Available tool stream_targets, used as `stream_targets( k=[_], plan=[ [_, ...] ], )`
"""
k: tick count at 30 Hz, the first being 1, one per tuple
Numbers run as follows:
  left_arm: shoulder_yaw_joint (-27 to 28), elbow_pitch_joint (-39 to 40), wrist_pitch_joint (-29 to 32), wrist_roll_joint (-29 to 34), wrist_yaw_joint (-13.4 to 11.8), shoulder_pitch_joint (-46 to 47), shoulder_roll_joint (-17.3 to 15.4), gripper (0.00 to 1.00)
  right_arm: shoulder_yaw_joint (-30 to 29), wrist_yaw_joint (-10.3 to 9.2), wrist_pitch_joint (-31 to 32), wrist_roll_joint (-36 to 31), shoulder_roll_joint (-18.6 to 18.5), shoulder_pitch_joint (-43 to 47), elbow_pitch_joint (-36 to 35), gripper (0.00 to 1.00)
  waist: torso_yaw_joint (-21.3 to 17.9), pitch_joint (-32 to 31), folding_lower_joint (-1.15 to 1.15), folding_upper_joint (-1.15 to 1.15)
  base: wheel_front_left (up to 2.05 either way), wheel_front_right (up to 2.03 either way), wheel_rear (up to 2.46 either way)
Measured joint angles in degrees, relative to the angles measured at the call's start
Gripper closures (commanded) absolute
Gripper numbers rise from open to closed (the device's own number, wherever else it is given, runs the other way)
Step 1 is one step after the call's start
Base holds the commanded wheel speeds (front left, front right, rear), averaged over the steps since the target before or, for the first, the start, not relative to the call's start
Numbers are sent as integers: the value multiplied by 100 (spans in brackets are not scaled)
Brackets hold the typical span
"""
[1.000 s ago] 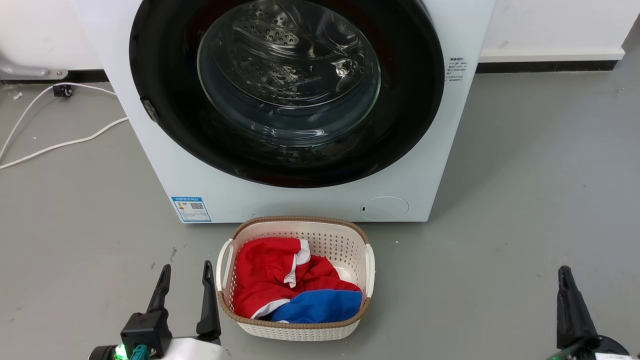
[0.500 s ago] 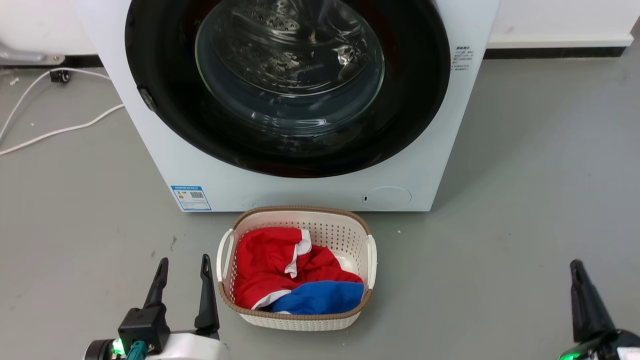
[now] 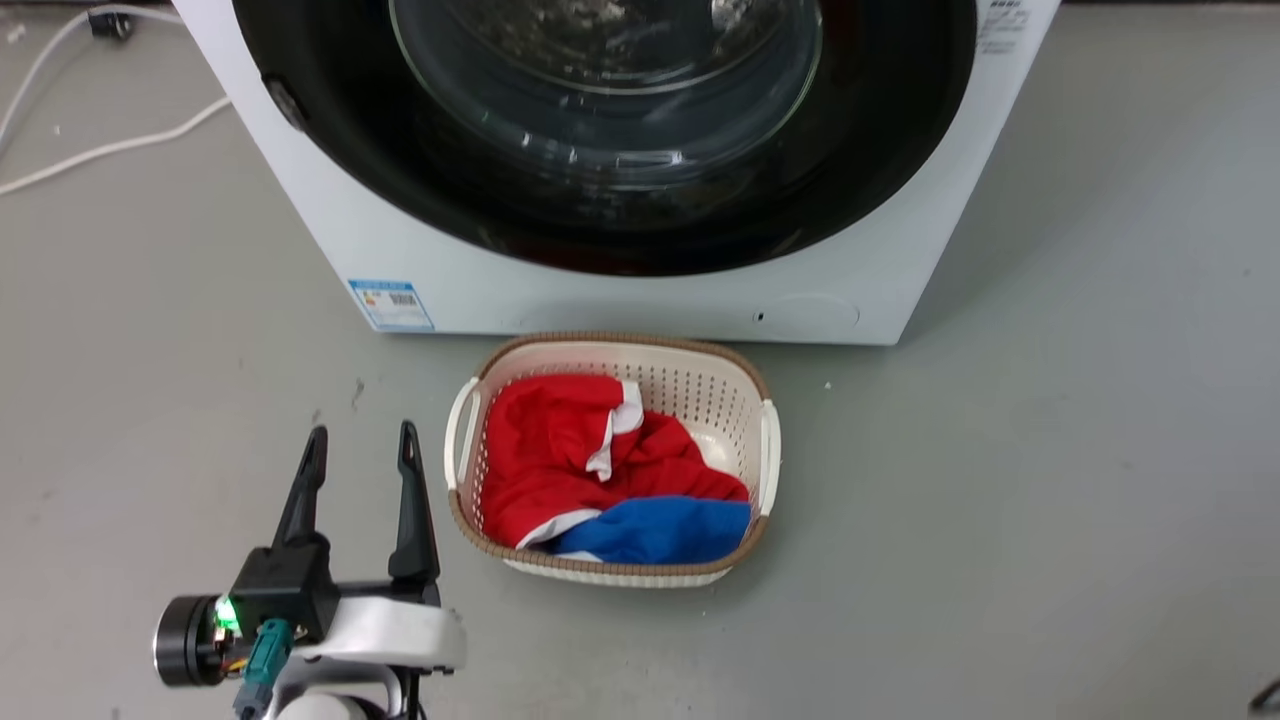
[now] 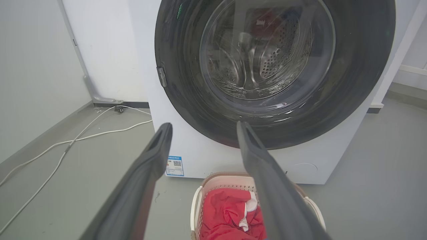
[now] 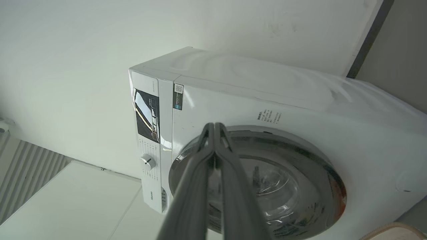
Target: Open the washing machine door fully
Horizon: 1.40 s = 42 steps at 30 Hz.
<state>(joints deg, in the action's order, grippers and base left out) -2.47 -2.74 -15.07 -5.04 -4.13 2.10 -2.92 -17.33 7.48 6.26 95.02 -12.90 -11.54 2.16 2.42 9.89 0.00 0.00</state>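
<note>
Facing the seemingly closed washing machine door (image 4: pixel 273 66): left claw (image 3: pixel 360 440) spread, right claw (image 5: pixel 213 126) clenched.

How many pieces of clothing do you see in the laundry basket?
2 that I can tell: a red garment with white trim fills most of the laundry basket; a blue garment lies at its near right side. Others may be hidden underneath.

basket (image 3: pixel 690 385) before washing machine (image 3: pixel 620 300); clothes (image 3: pixel 560 450) in basket; cable (image 3: pixel 100 150) left
</note>
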Motion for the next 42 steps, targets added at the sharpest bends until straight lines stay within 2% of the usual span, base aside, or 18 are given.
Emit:
stream_targets(
  k=[7, 15, 23, 29, 37, 42],
  plan=[
    [-124, 96, -1, 23, -27, 360, 1, 0, -4, 0, 342, -172, -670, -1438, 460, 100, 141, 513, 0, 0, 0, 0, 0],
    [-287, 135, -1, -40, -92, 636, 3, 0, 599, 0, 837, -602, -1292, -2943, 1124, 100, 335, 1024, 0, 0, 0, 0, 0],
    [-417, 237, -1, -86, -148, 865, 1, 0, 1338, 0, 1276, -1223, -1552, -4113, 1718, 100, 494, 1506, 1, 0, 0, 0, 0],
    [-511, 264, 0, -145, -218, 1021, 1, 0, 1794, 0, 1882, -1635, -1696, -4910, 2408, 100, 645, 1842, 1, 0, 0, 0, 0],
    [-624, 282, 0, -232, -294, 1114, 2, 0, 2061, 0, 2374, -2197, -1759, -5760, 3034, 100, 855, 2134, 1, 0, 0, 0, 0],
    [-671, 296, 0, -281, -342, 1170, 2, 0, 2149, 0, 2569, -2443, -1663, -6055, 3200, 100, 938, 2266, 1, 0, 0, 0, 0]
  ],
)
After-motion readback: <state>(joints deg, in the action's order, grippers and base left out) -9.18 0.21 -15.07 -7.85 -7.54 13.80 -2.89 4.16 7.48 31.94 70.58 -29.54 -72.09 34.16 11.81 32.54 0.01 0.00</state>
